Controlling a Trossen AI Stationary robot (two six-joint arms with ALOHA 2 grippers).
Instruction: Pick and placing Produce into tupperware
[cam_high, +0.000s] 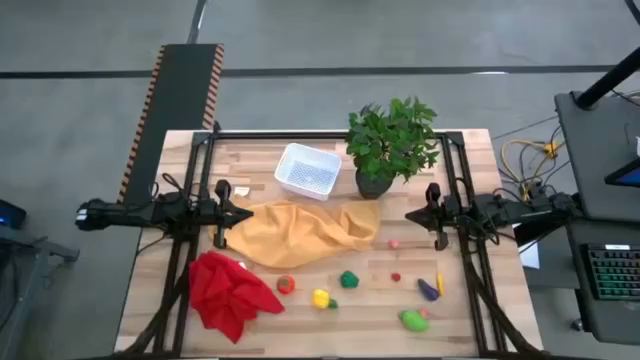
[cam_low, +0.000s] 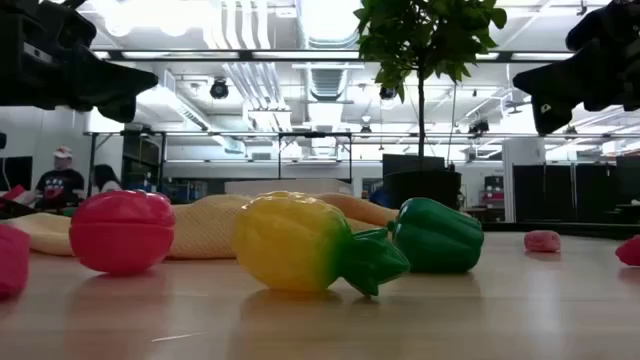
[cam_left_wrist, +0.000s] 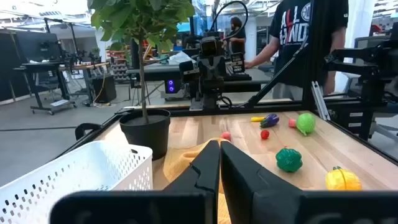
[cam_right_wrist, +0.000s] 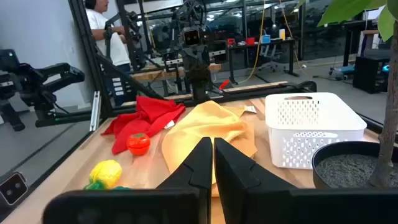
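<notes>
The white mesh-walled tupperware (cam_high: 308, 170) stands on the table's far middle, also in the left wrist view (cam_left_wrist: 81, 177) and the right wrist view (cam_right_wrist: 314, 127). The produce lies along the near side: red tomato (cam_high: 286, 285), yellow fruit (cam_high: 321, 298), green pepper (cam_high: 349, 280), purple eggplant (cam_high: 430, 289), a green piece (cam_high: 413, 320) and small pink and red pieces. My left gripper (cam_high: 222, 213) hovers at the table's left and my right gripper (cam_high: 432, 213) at its right. Both are shut, held above the table, touching nothing. Each arm's own wrist view shows its fingers together.
A yellow cloth (cam_high: 300, 232) lies crumpled in the table's middle between the grippers. A red cloth (cam_high: 228, 290) sits at the near left. A potted leafy plant (cam_high: 390, 145) stands right of the tupperware. People stand in the room beyond the table.
</notes>
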